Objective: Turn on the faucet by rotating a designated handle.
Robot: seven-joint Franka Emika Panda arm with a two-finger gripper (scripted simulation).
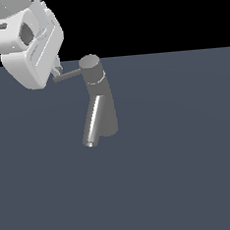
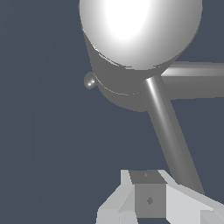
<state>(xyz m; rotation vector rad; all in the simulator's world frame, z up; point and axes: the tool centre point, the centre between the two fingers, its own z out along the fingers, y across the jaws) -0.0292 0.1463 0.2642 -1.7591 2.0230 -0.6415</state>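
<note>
1. Right, the faucet [image 1: 100,101] stands upright on the dark worktop [image 1: 181,170], about mid-scene and slightly to the exterior view's left, a tapered grey column under a round cap, its shiny slanted spout [image 1: 94,122] running down toward the near side.

2. And the handle [image 1: 68,75], a thin straight rod, juts sideways from the cap toward the exterior view's left. Its free end disappears right at the white arm.

3. Looks like rigid metal all round: nothing here should bend or crush, and the base seems fixed, so only the cap and rod should turn. That smooth finish could be slippery, mind you.

4. Best spot to take it, I'd judge, is out near the rod's free end, well away from the cap, where a sideways push gets the most leverage. The thicker spout is the wrong target.

5. Now the end effector [image 1: 58,72] sits at that outer end of the rod. In the wrist view one fingertip [image 2: 148,199] shows close beside the handle [image 2: 168,131].

6. Whether it's open or clamped on the rod, I cannot tell; contact isn't clear either.
</note>
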